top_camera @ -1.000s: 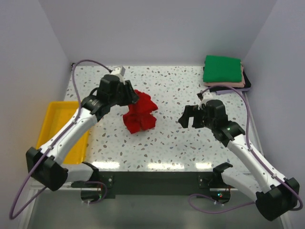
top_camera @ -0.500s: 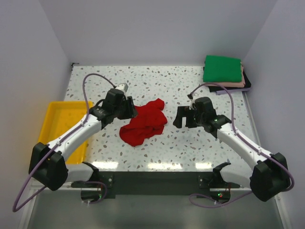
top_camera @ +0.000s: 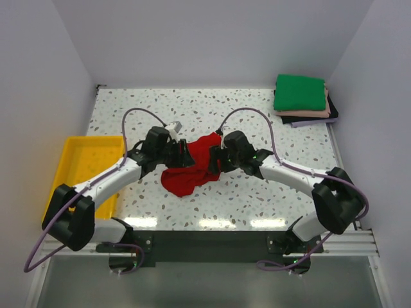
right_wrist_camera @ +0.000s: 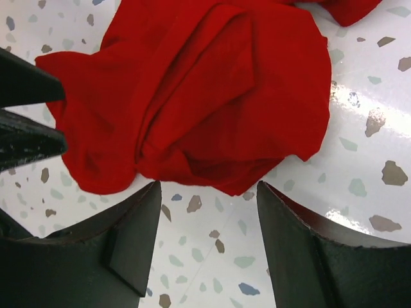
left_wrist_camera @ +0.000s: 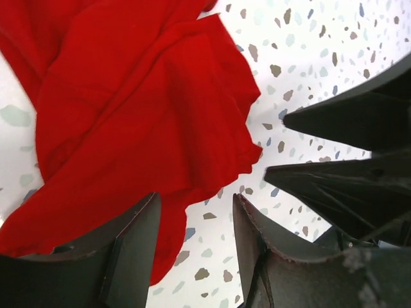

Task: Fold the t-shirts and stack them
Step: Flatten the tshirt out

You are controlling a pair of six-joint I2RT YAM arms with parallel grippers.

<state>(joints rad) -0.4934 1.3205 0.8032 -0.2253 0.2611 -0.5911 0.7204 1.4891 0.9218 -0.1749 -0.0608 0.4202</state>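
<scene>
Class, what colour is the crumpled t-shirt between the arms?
Bright red t-shirt; best seen from right wrist.

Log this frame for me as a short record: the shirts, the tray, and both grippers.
red shirt: crumpled, unfolded, mid-table
stack: far right corner, green shirt on top, pink and dark layers under it
tray: yellow, at the left edge
left gripper: open, low at the red shirt's left side, holding nothing
right gripper: open, low at its right side, holding nothing
stage: red shirt not yet folded
</scene>
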